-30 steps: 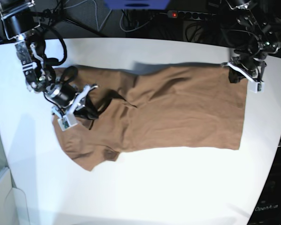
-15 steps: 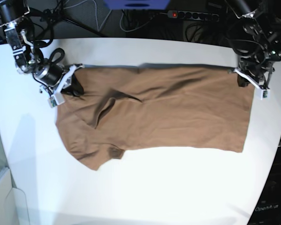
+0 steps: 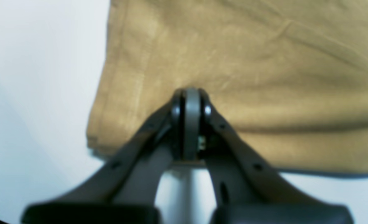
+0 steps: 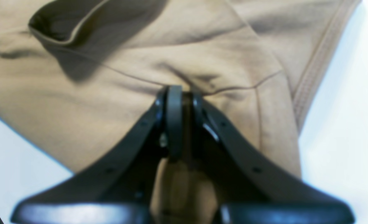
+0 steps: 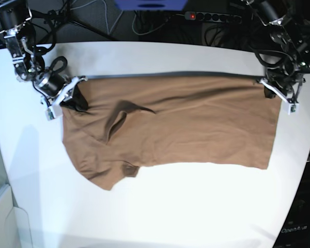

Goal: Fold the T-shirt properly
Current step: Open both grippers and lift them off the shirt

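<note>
The plain tan, short-sleeved cotton T-shirt [image 5: 186,124] lies lengthwise across the white tabletop [image 5: 160,212], its far edge pulled into a straight taut line between the two arms. The step in hand looks like the spreading-out that precedes any fold: both corners of that far edge are pinched and stretched apart.

The left gripper [image 5: 279,93], at about 2 o'clock on the table, is clenched on the hem corner; in its wrist view the dark grey jaws meet with the cloth nipped between them [image 3: 188,102]. The right gripper [image 5: 62,95], at about 10 o'clock, is clamped on the shoulder end, its jaws pressed onto a bunch of fabric [image 4: 177,102] near a stitched seam.

The cloth is soft, matte and faintly creased. A raised pucker with a dark shadow sits toward 9 o'clock of the shirt's middle, and the near sleeve [image 5: 106,173] hangs slack toward 7 o'clock with a rumpled edge.

Next, I judge, the shirt wants laying flat: lower the taut edge, let go, then smooth the pucker and sleeve before folding
</note>
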Controlling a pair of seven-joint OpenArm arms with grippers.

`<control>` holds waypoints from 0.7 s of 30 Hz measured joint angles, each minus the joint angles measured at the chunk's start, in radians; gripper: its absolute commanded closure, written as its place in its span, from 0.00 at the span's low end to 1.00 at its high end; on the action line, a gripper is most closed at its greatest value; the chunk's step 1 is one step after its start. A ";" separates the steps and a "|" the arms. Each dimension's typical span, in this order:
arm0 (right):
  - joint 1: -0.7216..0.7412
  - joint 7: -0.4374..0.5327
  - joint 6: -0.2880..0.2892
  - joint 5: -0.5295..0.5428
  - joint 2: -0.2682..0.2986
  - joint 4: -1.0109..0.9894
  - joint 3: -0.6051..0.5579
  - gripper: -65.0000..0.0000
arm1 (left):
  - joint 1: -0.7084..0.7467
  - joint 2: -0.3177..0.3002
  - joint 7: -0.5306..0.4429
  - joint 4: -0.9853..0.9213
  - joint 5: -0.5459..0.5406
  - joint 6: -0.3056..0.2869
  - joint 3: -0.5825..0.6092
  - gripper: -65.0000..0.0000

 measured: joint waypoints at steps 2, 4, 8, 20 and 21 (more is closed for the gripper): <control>0.000 0.005 0.000 0.000 0.000 -0.003 0.000 0.95 | -0.019 -0.013 0.023 -0.006 0.011 0.000 0.001 0.97; -0.003 0.008 0.000 0.001 0.000 -0.003 0.001 0.95 | -0.032 -0.019 0.027 -0.009 0.016 0.003 0.000 0.97; -0.002 0.009 0.000 0.000 0.000 -0.005 0.001 0.95 | -0.052 -0.032 0.062 0.011 0.047 0.013 0.001 0.97; 0.008 0.045 0.007 0.015 0.000 -0.052 0.005 0.95 | -0.095 -0.030 0.078 0.151 0.077 0.027 -0.085 0.97; 0.009 0.045 0.006 0.015 0.000 -0.052 0.005 0.95 | -0.103 -0.031 0.076 0.151 0.078 0.032 -0.099 0.97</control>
